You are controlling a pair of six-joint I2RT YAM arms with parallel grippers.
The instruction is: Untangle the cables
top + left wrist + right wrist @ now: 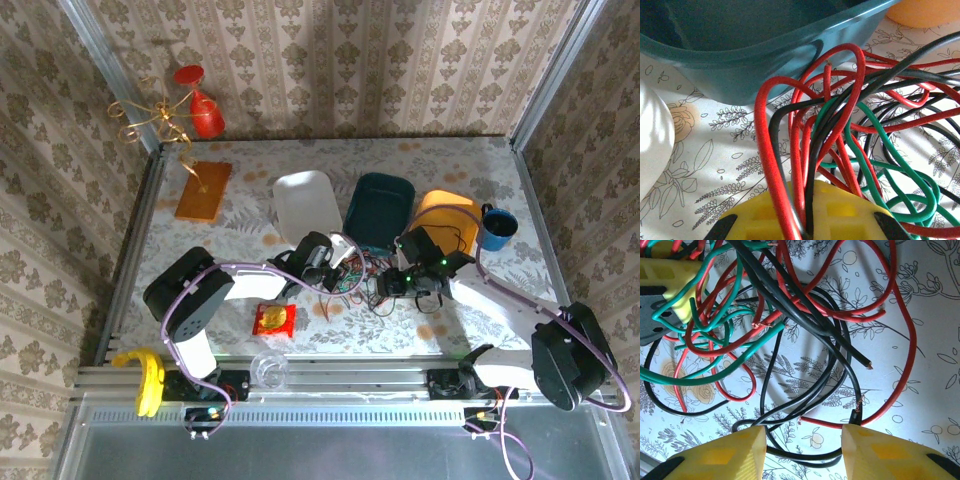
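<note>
The cables (357,280) lie in a tangle of thin red, black and green wires on the floral table, between the two grippers. My left gripper (322,262) is at the tangle's left side. In the left wrist view its yellow fingers (850,215) are shut on a bunch of red and black cables (810,165), which rise out of the seam in loops beside green ones (900,175). My right gripper (802,435) stands open low over the table. Black cables (840,390) run across the gap between its fingers, and a red cable (900,340) curves past the right finger.
Behind the tangle stand a white tub (305,205), a teal tub (380,205), an orange bowl (447,212) and a blue cup (497,228). A brown board (203,190) lies at the back left. Near the front are a red-yellow packet (273,319), a banana (150,378) and a clear cup (268,368).
</note>
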